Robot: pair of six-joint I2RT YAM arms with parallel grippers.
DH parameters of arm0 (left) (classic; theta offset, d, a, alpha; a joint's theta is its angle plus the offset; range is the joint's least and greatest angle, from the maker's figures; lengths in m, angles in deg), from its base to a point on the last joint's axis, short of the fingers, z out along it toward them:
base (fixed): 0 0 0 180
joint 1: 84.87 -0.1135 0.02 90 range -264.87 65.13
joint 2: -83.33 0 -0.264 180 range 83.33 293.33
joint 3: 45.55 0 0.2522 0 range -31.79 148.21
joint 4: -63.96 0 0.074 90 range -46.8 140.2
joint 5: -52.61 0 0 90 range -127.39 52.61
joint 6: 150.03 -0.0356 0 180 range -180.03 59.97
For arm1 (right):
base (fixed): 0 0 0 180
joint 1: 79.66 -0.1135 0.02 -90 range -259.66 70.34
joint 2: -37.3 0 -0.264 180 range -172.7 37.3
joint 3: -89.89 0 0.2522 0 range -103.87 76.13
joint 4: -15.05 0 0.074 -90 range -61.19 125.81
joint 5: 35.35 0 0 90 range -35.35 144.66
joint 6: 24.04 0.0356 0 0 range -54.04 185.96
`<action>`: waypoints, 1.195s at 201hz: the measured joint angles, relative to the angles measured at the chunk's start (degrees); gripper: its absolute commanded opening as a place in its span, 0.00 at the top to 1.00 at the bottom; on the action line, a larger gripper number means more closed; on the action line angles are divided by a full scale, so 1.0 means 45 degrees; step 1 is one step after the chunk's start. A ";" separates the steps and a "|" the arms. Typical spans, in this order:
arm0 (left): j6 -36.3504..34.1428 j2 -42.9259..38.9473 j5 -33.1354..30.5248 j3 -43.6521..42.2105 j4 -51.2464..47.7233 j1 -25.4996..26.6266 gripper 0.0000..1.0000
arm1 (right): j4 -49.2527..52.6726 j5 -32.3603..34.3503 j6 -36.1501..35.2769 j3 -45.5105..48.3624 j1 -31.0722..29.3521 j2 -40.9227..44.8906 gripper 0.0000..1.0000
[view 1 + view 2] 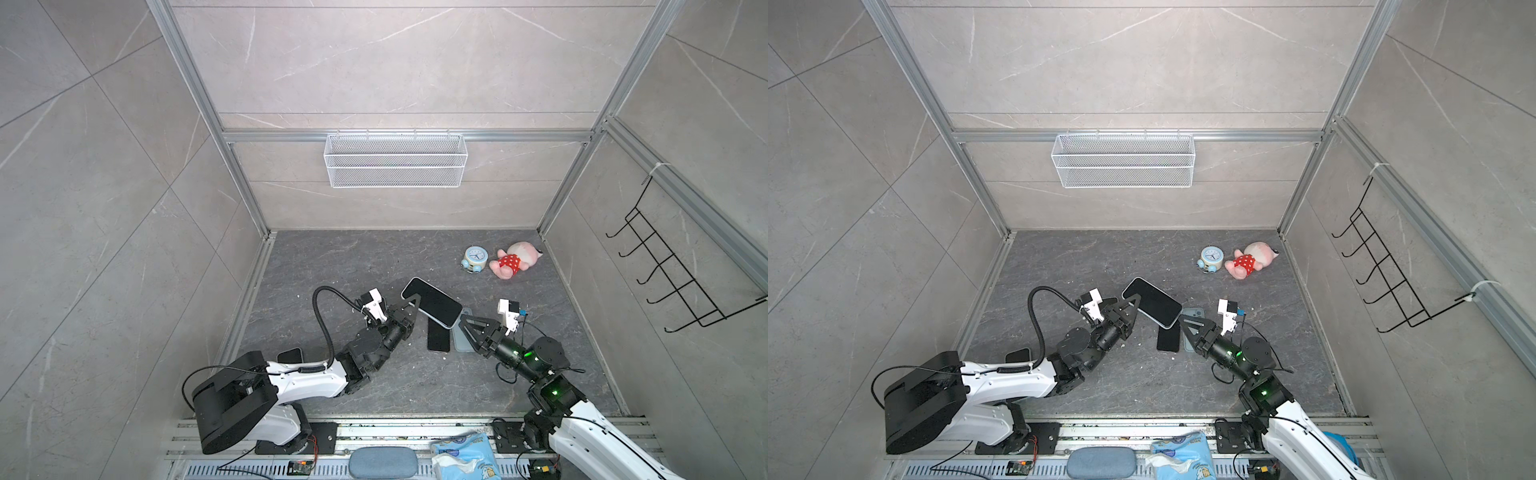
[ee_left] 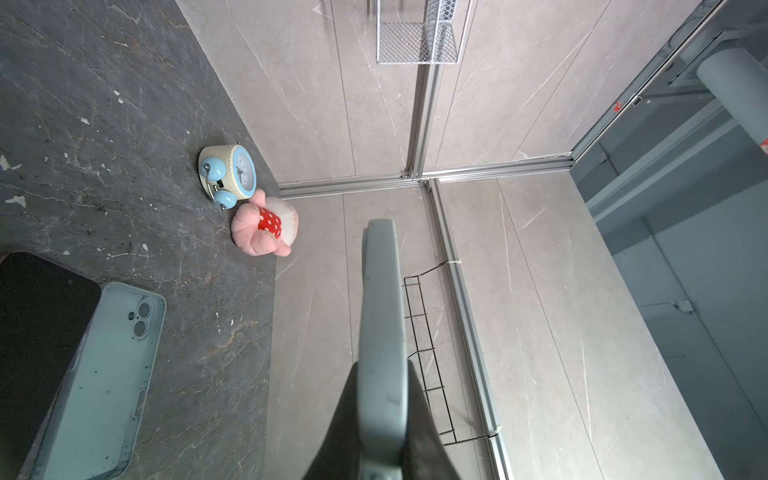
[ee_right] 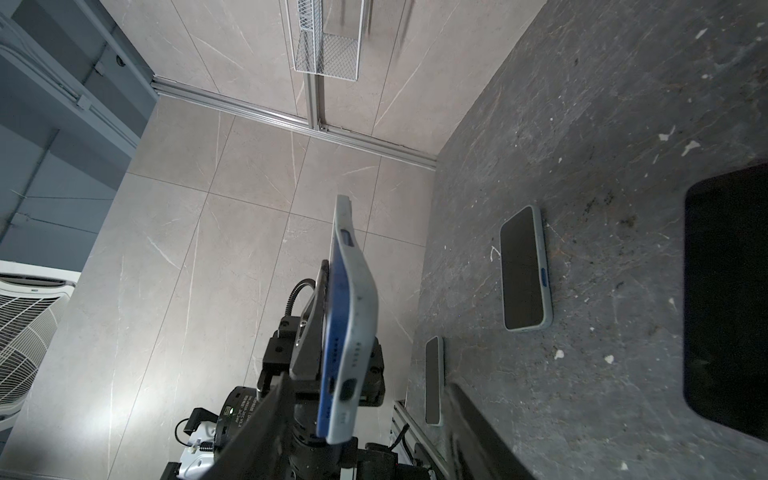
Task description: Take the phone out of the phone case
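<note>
The phone (image 1: 432,302), dark screen up, sits in a pale blue-grey phone case (image 1: 448,326) and is held off the floor in both top views. My left gripper (image 1: 415,300) is shut on the cased phone's left long edge; in the left wrist view the case's edge (image 2: 382,316) runs out from between the left gripper (image 2: 382,365). My right gripper (image 1: 462,323) stands open at the phone's near-right end. In the right wrist view the phone's blue side (image 3: 332,332) shows beside the case rim (image 3: 362,316), which bows away; the right gripper (image 3: 368,382) straddles that end without touching.
On the floor under the held phone lie a bare black phone (image 1: 438,338) and an empty pale blue case (image 2: 104,374). Two more cased phones (image 3: 523,270) lie further left. An alarm clock (image 1: 474,258) and a pink plush toy (image 1: 513,259) sit back right. A wire basket (image 1: 395,160) hangs on the back wall.
</note>
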 measured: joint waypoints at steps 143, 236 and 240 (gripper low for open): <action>-0.0019 0.0253 -0.0049 0.0005 0.0189 0.0068 1.00 | -0.1243 0.0000 0.0151 0.0627 -0.0015 -0.0918 0.45; -0.0457 0.0452 -0.0539 0.0170 0.0180 0.0078 1.00 | -0.2895 0.0107 0.0238 0.0816 -0.0010 -0.2472 0.49; -0.0486 0.0486 -0.0578 0.0199 0.0175 0.0078 1.00 | -0.3007 0.0136 0.0243 0.0835 -0.0010 -0.2599 0.49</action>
